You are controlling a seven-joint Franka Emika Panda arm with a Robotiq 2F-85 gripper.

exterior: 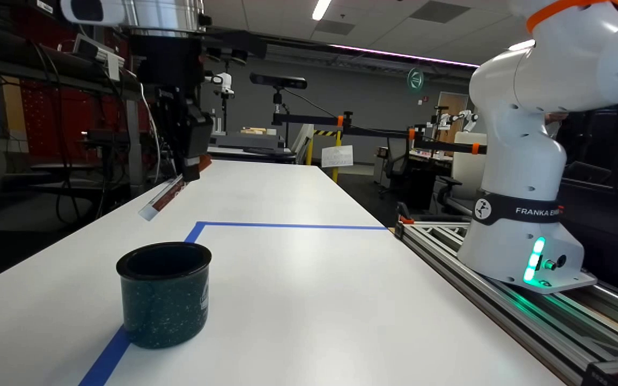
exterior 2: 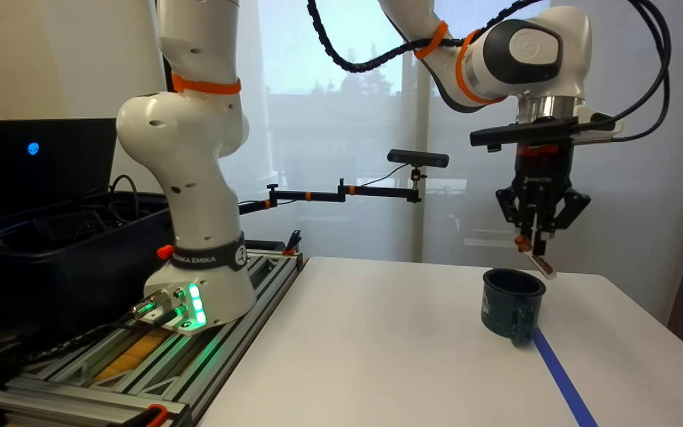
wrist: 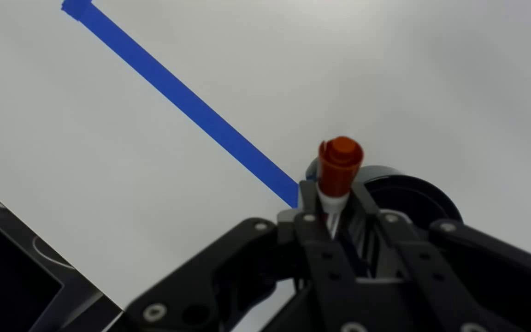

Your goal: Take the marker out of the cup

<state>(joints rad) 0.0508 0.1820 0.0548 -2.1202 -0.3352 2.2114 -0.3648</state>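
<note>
The marker [exterior: 165, 197] is reddish with a white band and a pale end. My gripper [exterior: 193, 167] is shut on it and holds it tilted in the air, outside the cup. In an exterior view the marker [exterior 2: 542, 264] shows between the fingers [exterior 2: 537, 242], above and behind the cup's rim. In the wrist view its red-orange cap [wrist: 339, 171] sticks out past the fingertips [wrist: 333, 196]. The dark teal speckled cup [exterior: 164, 308] stands upright on the table, with a handle in an exterior view [exterior 2: 508, 305]. In the wrist view the cup [wrist: 413, 196] is partly hidden by the gripper.
A blue tape line [exterior: 106, 356] runs on the white table [exterior: 309, 300] under the cup. A second white arm [exterior 2: 199, 196] stands on a metal rail at the table's side. A camera on a black boom [exterior 2: 417, 159] stands beyond the table.
</note>
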